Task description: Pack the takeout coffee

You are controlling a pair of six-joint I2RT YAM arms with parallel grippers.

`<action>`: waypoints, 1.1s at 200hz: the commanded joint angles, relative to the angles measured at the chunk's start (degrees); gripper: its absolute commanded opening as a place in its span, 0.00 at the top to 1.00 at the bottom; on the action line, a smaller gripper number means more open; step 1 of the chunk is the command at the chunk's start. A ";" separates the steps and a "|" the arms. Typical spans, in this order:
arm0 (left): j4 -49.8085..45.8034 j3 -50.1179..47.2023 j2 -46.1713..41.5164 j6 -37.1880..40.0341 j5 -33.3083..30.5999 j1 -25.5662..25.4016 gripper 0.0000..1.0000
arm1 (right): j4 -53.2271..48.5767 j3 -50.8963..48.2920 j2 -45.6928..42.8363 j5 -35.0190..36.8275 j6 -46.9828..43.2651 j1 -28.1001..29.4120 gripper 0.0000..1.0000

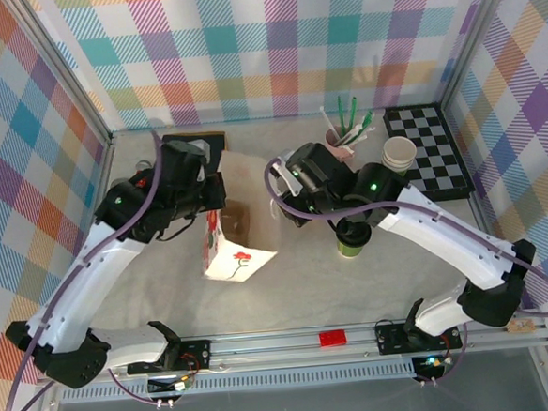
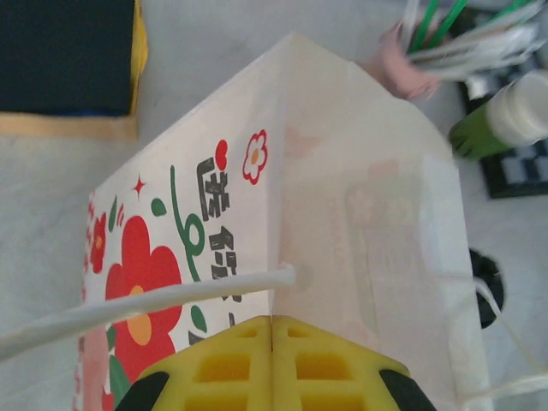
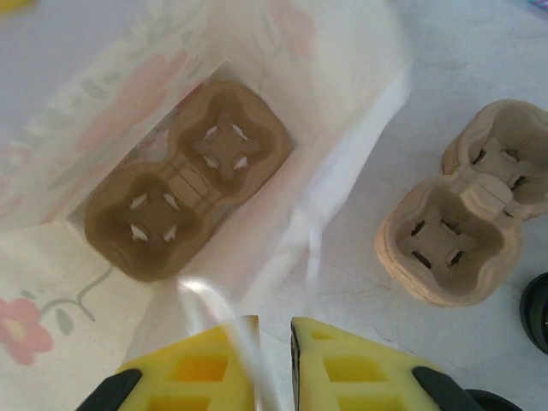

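Found the white paper bag (image 1: pixel 223 251) standing between the 2 arms, mouth held apart. Noted the left gripper (image 2: pixel 272 325) pressed fully together on the bag's rim at a fold. Noted the right gripper (image 3: pixel 274 330) nearly together, a white strip of the opposite rim or handle lying loose by its left finger; cannot tell which. Saw a brown 2-well cup carrier (image 3: pixel 184 193) seated at the bottom of the bag, both wells vacant. Located the takeout coffee (image 1: pixel 354 241) upright on the table (image 1: pixel 289 289), lid on, outside the bag, close against the right arm. Judged progress partial: bag opened, carrier in; cup not yet lifted or lowered into a well.

Recorded spare carriers (image 3: pixel 462 223), apparently stacked, on the table just beside the bag on the right arm's side. Noted a pink straw holder (image 1: pixel 340 137), a cup stack (image 1: pixel 399 152) and a checkered board (image 1: pixel 428 152) toward the far right wall, apart from the coffee. Found bare table between bag and arm bases. Judged only the left gripper committed to the bag: expect its release, with risk of the thin mouth sagging. Little margin between bag walls and wells.
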 commanded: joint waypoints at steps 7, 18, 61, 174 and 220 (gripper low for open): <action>0.58 -6.45 -0.05 -0.94 0.84 2.09 1.00 | 2.10 -1.04 -2.59 2.16 -0.42 -0.04 0.81; 2.73 -10.76 0.67 -1.33 2.78 3.07 1.00 | 2.22 -1.83 -2.70 2.45 -0.42 -0.11 0.81; 4.20 -6.84 0.86 -2.82 7.35 3.68 1.00 | 0.60 -0.28 -2.85 2.62 -0.82 -0.12 0.79; 6.26 -10.86 -0.16 -5.30 7.39 4.73 0.97 | 1.92 -0.91 -3.83 4.12 -0.44 -0.08 0.57; 4.57 -8.00 -2.14 -4.97 6.39 4.65 0.26 | 0.80 -1.17 -3.14 2.89 1.32 -0.12 0.37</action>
